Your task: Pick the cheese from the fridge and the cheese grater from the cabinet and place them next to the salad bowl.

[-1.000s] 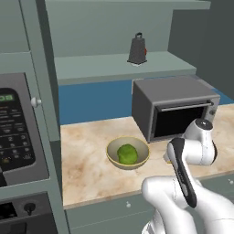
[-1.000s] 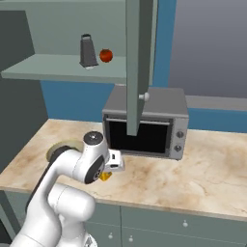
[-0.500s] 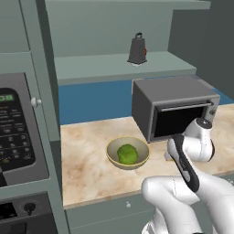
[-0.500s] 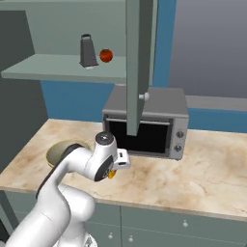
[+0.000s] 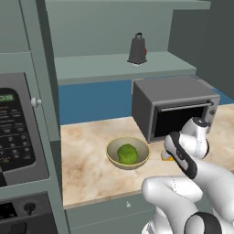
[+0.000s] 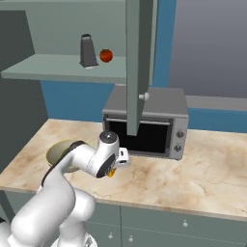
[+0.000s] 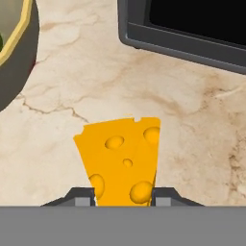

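My gripper (image 7: 122, 198) is shut on the cheese (image 7: 122, 161), a yellow-orange wedge held just above the marble counter. In the left base view the cheese (image 5: 166, 157) hangs right of the salad bowl (image 5: 128, 153), which holds green lettuce, and in front of the microwave. From the right, the gripper (image 6: 114, 170) and cheese (image 6: 111, 172) sit beside the bowl (image 6: 59, 150), half hidden by my arm. The dark cheese grater (image 5: 136, 49) stands upright on the open cabinet shelf (image 5: 105, 65), also seen as grater (image 6: 87, 50). The fridge is out of view.
A grey microwave (image 5: 176, 107) with its dark door stands on the counter (image 6: 202, 178) behind my hand. A small red fruit (image 6: 106, 55) sits beside the grater. The open cabinet door (image 6: 139, 67) hangs over the microwave. An oven panel (image 5: 13, 132) is at the left.
My hand with the cheese has shifted slightly and dipped towards the counter beside the bowl. The jaws stayed shut on the cheese.
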Tool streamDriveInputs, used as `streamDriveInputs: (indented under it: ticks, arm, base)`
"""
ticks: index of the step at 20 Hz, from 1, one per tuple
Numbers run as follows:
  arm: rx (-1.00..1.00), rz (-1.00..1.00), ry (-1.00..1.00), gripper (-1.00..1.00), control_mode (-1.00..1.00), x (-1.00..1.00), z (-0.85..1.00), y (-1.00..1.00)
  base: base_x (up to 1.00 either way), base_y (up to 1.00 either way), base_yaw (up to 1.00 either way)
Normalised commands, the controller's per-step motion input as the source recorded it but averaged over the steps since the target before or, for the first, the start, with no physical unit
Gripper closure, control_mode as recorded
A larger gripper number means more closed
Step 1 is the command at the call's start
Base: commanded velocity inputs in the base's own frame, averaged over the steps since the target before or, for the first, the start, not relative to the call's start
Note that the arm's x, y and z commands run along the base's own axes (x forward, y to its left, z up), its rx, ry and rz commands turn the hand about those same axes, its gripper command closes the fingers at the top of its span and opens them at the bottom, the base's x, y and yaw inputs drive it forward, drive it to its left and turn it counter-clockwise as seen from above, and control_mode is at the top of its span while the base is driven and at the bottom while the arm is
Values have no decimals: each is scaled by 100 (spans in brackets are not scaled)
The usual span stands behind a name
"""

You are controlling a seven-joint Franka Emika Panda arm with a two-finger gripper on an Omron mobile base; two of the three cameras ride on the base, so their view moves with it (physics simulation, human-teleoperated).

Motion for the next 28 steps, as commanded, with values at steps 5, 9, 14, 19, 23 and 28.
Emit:
streamDriveInputs:
  ticks: [5,9,14,19,23,28]
  arm:
    - [0,0,-7,100,-100,4,-29,27]
    - [0,2,-5,100,-100,0,-38,26]
    - [0,3,-6,100,-100,0,-46,37]
    - [0,6,0,100,-100,2,-53,16]
    - [0,7,-1,100,-100,0,-61,21]
    - [0,6,-8,-100,-100,0,-70,60]
  base:
    - [0,0,0]
    - [0,0,0]
    - [0,0,0]
    - [0,0,0]
    - [0,0,0]
    - [0,0,0]
